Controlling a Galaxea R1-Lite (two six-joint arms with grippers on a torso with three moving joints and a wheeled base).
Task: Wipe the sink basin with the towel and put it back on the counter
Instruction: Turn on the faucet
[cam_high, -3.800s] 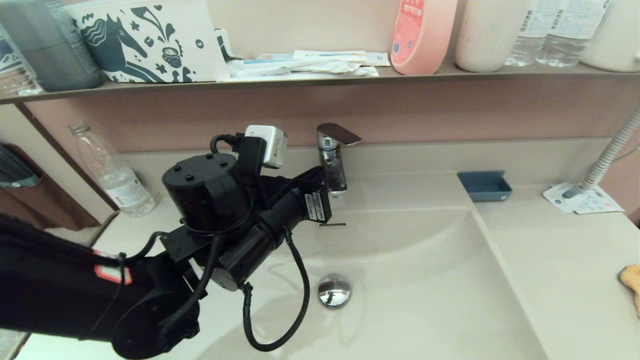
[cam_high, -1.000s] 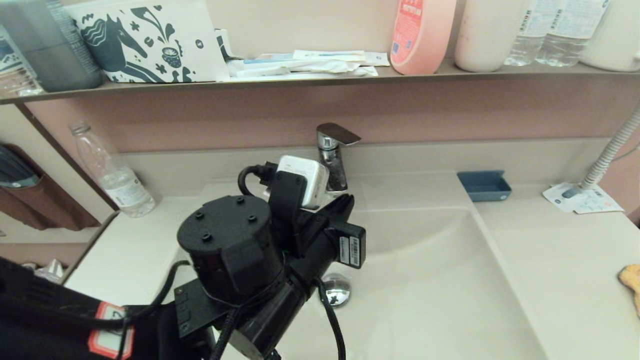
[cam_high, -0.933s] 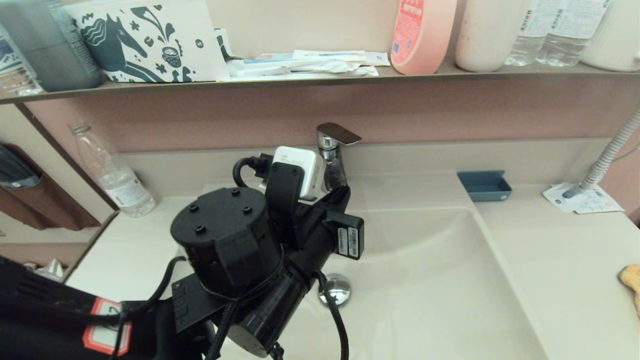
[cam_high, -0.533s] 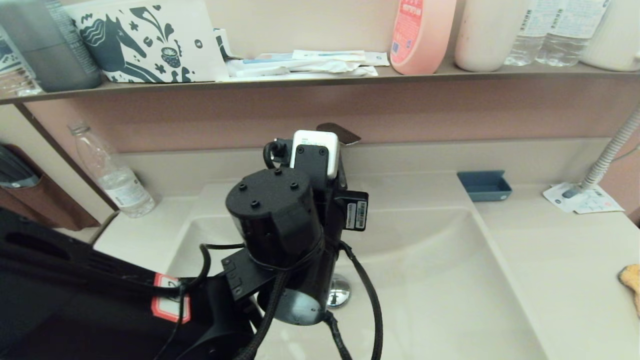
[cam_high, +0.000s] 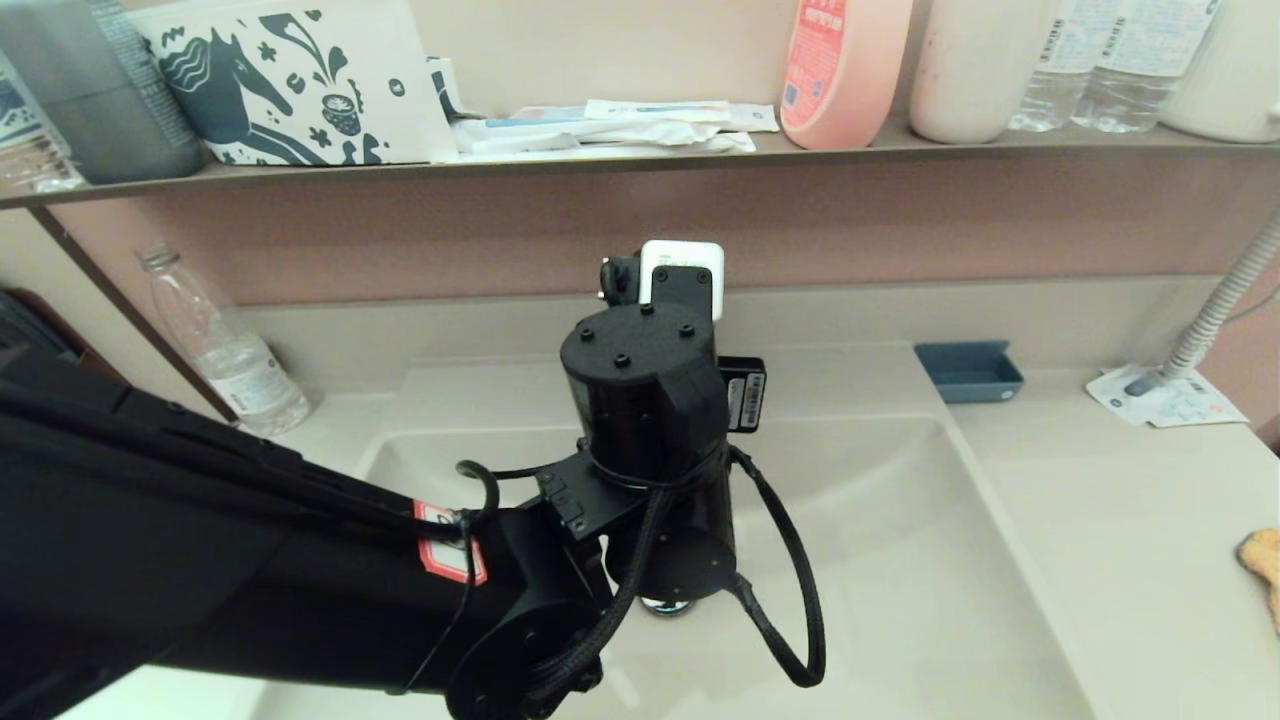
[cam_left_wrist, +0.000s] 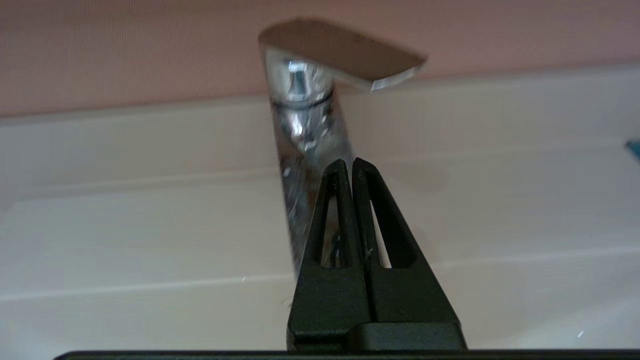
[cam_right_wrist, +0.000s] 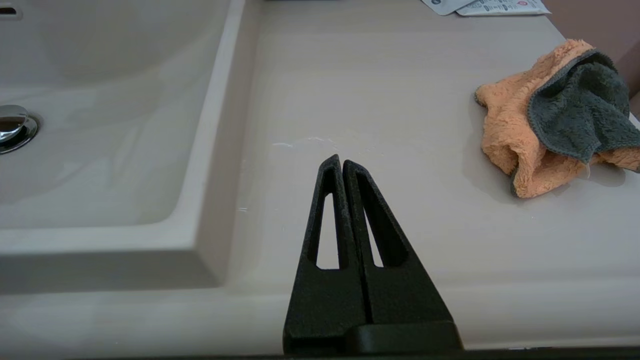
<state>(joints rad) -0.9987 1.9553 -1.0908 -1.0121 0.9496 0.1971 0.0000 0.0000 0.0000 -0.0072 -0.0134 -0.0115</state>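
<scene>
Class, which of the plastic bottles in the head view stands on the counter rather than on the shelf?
The clear bottle at far left, beside the sink basin; the others stand on the shelf.

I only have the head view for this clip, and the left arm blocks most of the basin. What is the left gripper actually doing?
Observer: The left gripper is shut and empty, pointing at the chrome faucet close in front of it.
Operator: I see just an orange scrap at the right edge. Is that the towel?
Observer: Yes. The towel lies crumpled on the counter, orange with a dark grey side folded over.
Operator: And the right gripper? It is not in my view.
Observer: The right gripper is shut, holding nothing, over the counter between the sink basin and the towel, touching neither.
</scene>
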